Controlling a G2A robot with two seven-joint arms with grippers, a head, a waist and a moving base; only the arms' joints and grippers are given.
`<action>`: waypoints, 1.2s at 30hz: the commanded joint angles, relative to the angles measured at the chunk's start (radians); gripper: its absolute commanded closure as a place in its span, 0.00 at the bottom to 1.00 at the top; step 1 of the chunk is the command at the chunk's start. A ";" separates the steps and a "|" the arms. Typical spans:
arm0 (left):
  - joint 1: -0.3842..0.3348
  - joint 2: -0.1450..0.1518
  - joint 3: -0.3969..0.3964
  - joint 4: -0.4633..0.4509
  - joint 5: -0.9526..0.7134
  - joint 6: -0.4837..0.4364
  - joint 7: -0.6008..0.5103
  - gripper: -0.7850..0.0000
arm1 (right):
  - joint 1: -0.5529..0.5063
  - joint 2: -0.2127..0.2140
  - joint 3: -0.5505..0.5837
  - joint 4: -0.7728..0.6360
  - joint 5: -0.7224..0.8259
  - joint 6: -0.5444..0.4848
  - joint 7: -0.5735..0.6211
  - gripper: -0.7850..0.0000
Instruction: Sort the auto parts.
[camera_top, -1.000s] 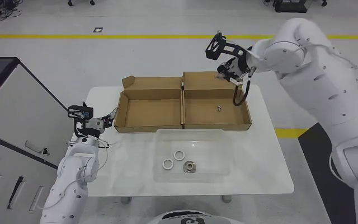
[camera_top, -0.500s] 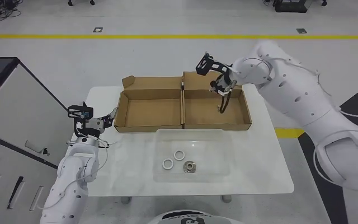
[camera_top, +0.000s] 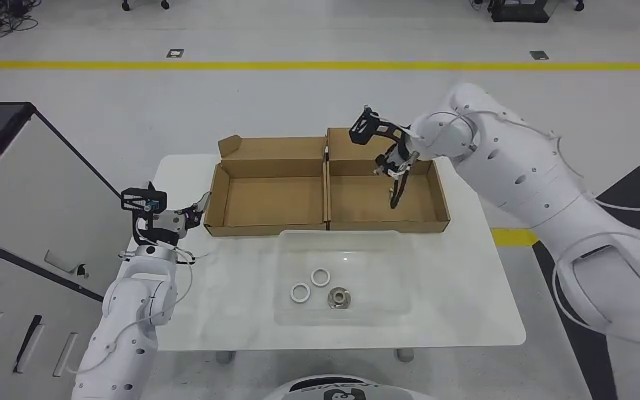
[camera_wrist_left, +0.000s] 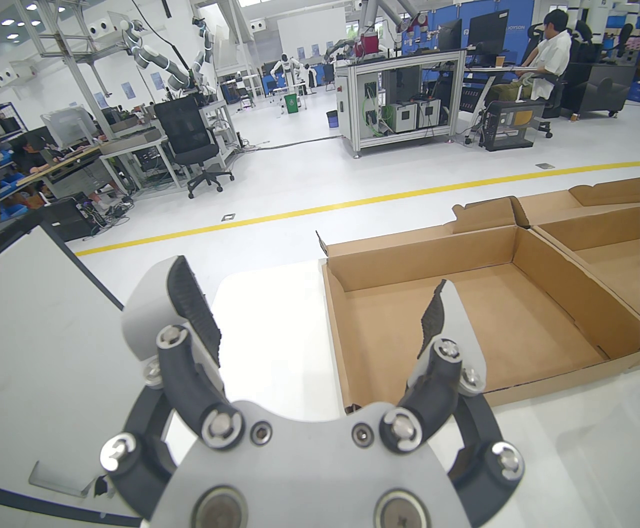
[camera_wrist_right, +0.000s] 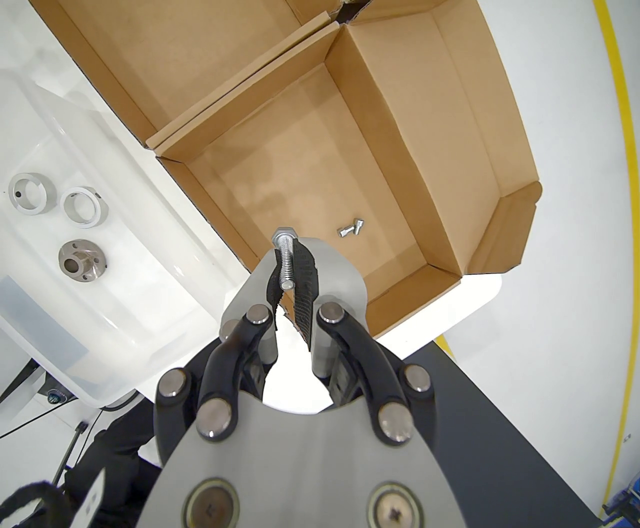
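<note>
Drop-off step. Right gripper (camera_wrist_right: 290, 262) is clenched on 1 bolt (camera_wrist_right: 283, 237) above the right box (camera_top: 432, 195), upper centre of the top view. Next: lower and release near the screw (camera_wrist_right: 351, 228). Left gripper (camera_wrist_left: 320, 312) is released and sits mid-left of that view.

Top view looks down at the table (camera_top: 470, 295); both wrist views (close behind fingers (camera_wrist_left: 195, 305)) share the boxes (camera_top: 275, 200).

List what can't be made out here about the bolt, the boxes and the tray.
Right wrist view: the small fastener in the box is too small to tell one piece from two.
Right wrist view: the clear tray is cut off by the edge.
Top view: the bolt is too small to make out.
</note>
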 joint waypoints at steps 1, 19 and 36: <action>0.000 0.000 0.000 0.000 0.000 0.000 0.000 0.00 | 0.000 0.000 0.000 0.000 0.000 0.000 0.000 1.00; 0.000 0.000 0.000 0.000 0.000 0.000 0.000 0.00 | -0.016 -0.166 -0.165 0.290 -0.090 0.162 -0.126 1.00; 0.000 0.000 0.000 0.000 0.000 0.000 0.000 0.00 | -0.009 -0.385 -0.251 0.680 -0.097 0.160 -0.207 1.00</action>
